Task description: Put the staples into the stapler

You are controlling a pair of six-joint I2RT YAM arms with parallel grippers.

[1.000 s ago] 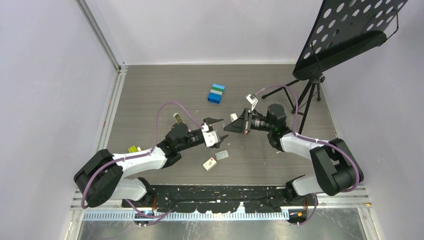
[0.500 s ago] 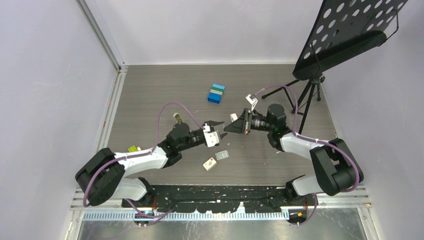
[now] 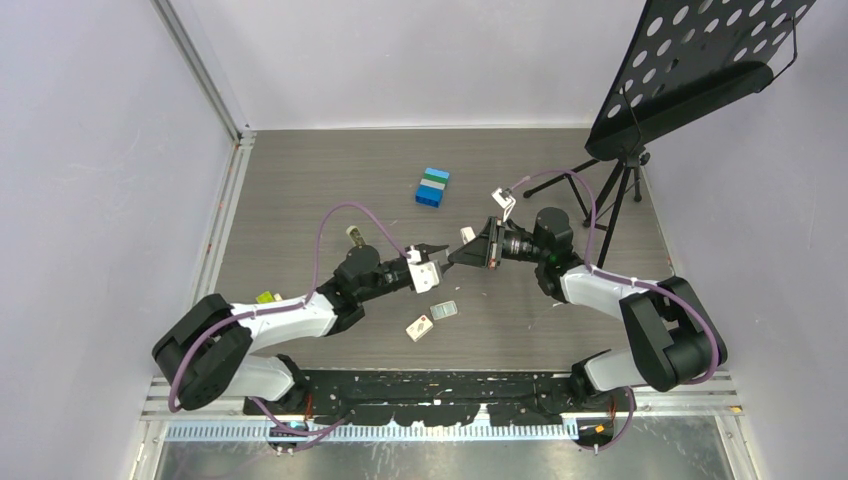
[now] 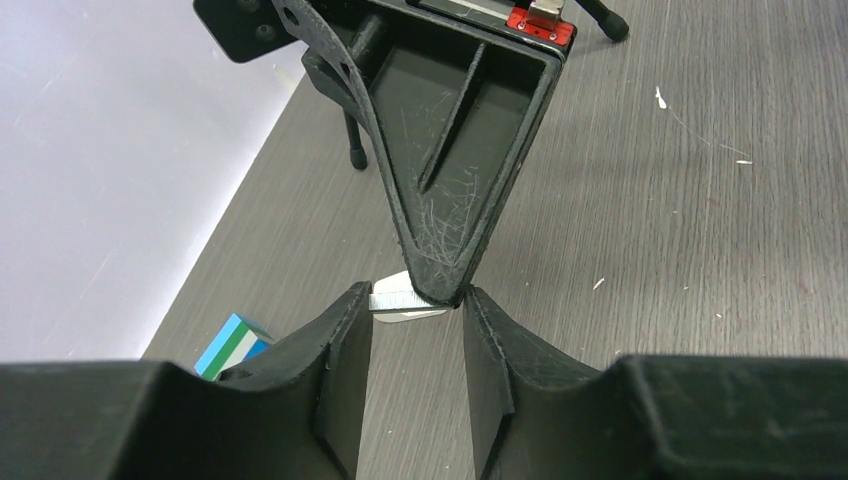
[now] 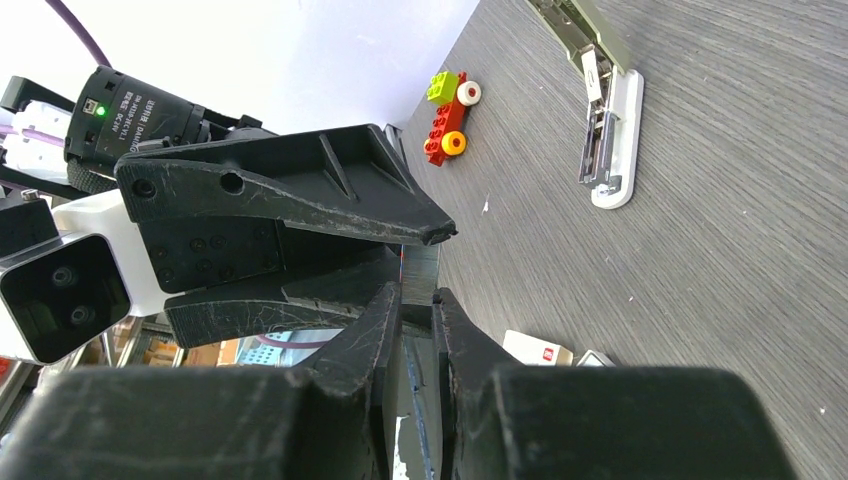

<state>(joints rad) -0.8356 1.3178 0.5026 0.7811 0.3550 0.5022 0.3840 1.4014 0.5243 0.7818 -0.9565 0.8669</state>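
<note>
Your right gripper [image 5: 416,290] has its two black fingers drawn almost together, pinched on a thin silvery ribbed strip [image 4: 390,298] that looks like a stick of staples. The strip pokes out sideways from that gripper's tip, held in the air above the grey wood-grain table [image 3: 300,190].

Your left gripper [image 4: 412,295] meets it tip to tip near the middle of the table. Its jaws stand apart, one on each side of the strip and the right gripper's tip. One left finger [image 4: 345,335] sits right at the strip's free end, but you cannot tell from these views whether it touches.

The slim stapler with olive-beige top and white base [image 5: 625,110] lies on the table behind the left arm, well apart from both grippers. Its top is swung back, so the silver channel faces up. The red-and-yellow toy bricks [image 5: 447,118] lie to the left of it and nearer you.

The flat white staple box with a red mark [image 3: 420,327] rests on the table below the two grippers. Its small silvery-grey insert [image 3: 443,310] lies just beside it, nearer the grippers.

A blue, green and white block stack [image 3: 432,187] sits farther back. A black perforated music stand [image 3: 700,60] stands at the far right corner.
</note>
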